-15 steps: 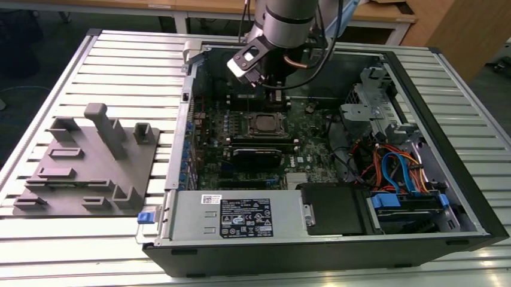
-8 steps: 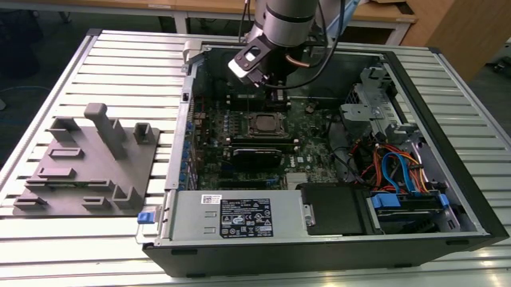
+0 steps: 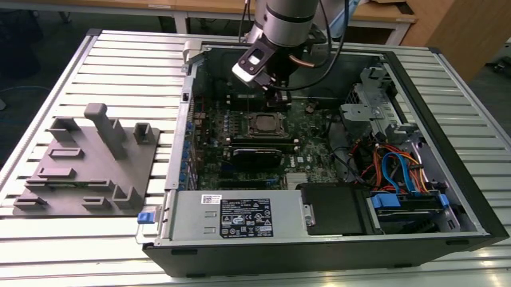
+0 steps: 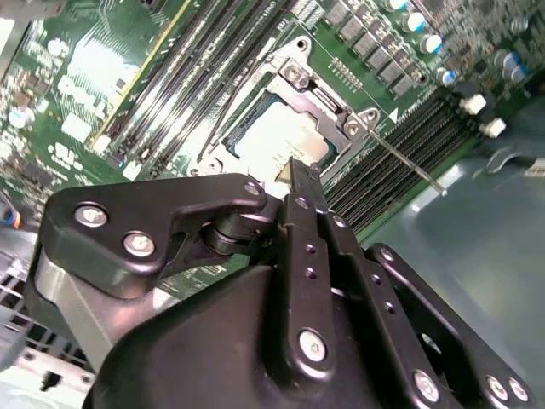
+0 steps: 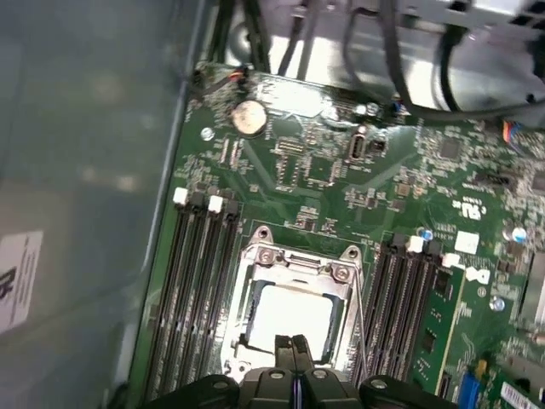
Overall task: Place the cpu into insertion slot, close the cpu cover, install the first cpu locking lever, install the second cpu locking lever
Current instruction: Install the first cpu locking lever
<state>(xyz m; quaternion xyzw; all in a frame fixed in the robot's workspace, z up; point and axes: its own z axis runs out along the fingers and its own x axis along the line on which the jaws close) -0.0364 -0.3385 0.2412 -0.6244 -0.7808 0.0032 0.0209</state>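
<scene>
The cpu (image 5: 292, 313) lies in the insertion slot (image 3: 266, 123), its dull silver top (image 4: 279, 135) showing through the window of the cpu cover (image 5: 298, 262). The cover's silvery frame (image 4: 328, 92) lies flat over the chip. A thin metal locking lever (image 4: 407, 162) runs out from a corner of the socket along the memory slots, its tip free. My gripper (image 5: 294, 345) hovers just above the edge of the cpu with its two black fingers pressed together and nothing between them. In the exterior view the gripper (image 3: 277, 94) hangs above the far side of the socket.
Long black memory slots (image 5: 200, 281) flank the socket on both sides. In the open case (image 3: 447, 179), a grey power-supply box (image 3: 231, 216) stands at the front, with drive bays and coloured cables (image 3: 395, 170) on the exterior view's right. A grey fixture block (image 3: 88, 161) stands on the slatted table at the left.
</scene>
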